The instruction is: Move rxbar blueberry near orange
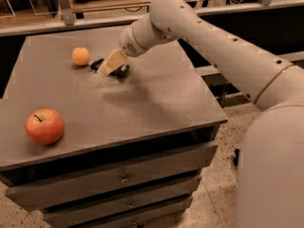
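The rxbar blueberry (pixel 97 63), its dark wrapper below the open gripper (pixel 113 64), lies on the table (pixel 142 103) in the upper left of the frame, just right of the orange (pixel 80 56), apparently just released. An apple (pixel 45 126) lies well apart, lower left.
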You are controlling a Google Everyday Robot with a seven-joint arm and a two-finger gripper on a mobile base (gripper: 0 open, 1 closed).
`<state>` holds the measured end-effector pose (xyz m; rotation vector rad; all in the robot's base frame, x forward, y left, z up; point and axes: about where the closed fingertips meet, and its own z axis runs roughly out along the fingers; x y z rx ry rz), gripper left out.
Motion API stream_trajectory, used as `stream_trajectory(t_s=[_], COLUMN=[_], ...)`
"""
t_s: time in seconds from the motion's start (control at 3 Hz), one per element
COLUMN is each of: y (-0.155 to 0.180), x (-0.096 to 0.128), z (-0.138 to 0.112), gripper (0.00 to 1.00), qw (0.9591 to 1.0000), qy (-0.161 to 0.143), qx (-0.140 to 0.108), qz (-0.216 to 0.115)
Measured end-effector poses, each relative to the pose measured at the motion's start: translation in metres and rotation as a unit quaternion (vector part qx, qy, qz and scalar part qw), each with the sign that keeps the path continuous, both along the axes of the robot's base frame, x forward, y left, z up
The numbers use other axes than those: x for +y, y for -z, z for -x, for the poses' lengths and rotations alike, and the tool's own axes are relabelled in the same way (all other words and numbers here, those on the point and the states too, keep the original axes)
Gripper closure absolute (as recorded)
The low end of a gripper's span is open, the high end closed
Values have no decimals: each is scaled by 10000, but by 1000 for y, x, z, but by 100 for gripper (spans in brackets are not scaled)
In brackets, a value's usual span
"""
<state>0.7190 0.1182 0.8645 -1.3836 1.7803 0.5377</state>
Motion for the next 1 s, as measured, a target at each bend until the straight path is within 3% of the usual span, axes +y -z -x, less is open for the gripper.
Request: stream_trajectory(t_s=[0.33, 0.67, 1.0], y=[-27, -30, -27], x=[-37, -86, -84], z=[-3, -2, 0], gripper=[0, 0, 0], qw=[9997, 9990, 9989], qy=[131, 228, 172], qx=[53, 376, 421], qz=[-175, 111, 142])
